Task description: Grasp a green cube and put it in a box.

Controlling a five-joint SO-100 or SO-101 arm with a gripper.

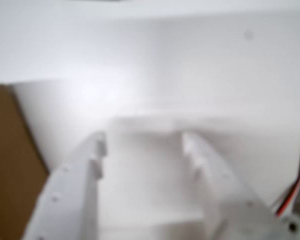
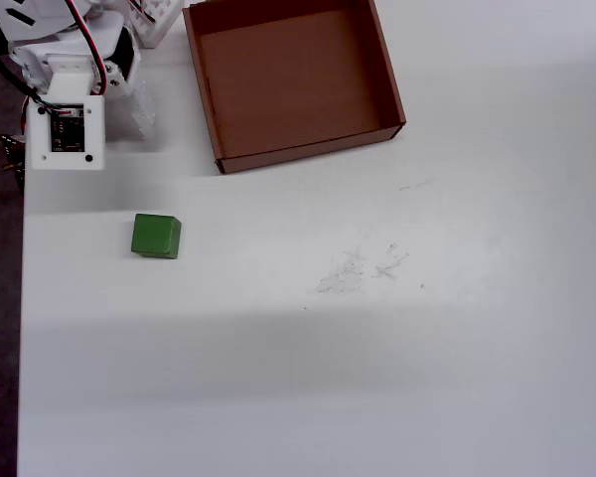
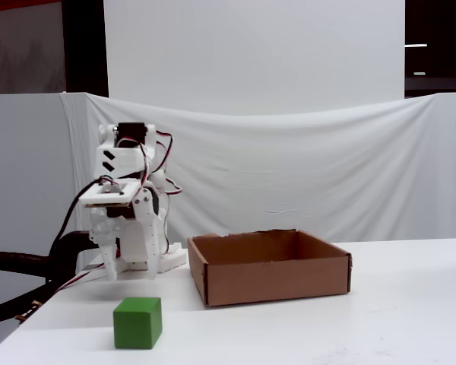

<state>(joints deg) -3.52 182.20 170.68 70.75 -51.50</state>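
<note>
In the fixed view, nearest the camera, the green cube (image 3: 137, 322) sits flat on the white table (image 3: 380, 319), touching nothing. Behind it, toward 2 o'clock, stands the brown cardboard box (image 3: 270, 266), open at the top and with nothing showing inside. At 11 o'clock from the cube the white arm (image 3: 125, 220) is folded up over its base.

From overhead, the green cube (image 2: 156, 237) lies near the table's left edge, with the box (image 2: 290, 79) well apart at 1 o'clock and the arm (image 2: 70, 89) at 11 o'clock.

The wrist view (blurred) shows the gripper (image 1: 142, 142) with its two white fingers (image 1: 92, 155) spread apart, nothing between them, over bare white table; a brown box wall (image 1: 10, 160) shows at 9 o'clock.
</note>
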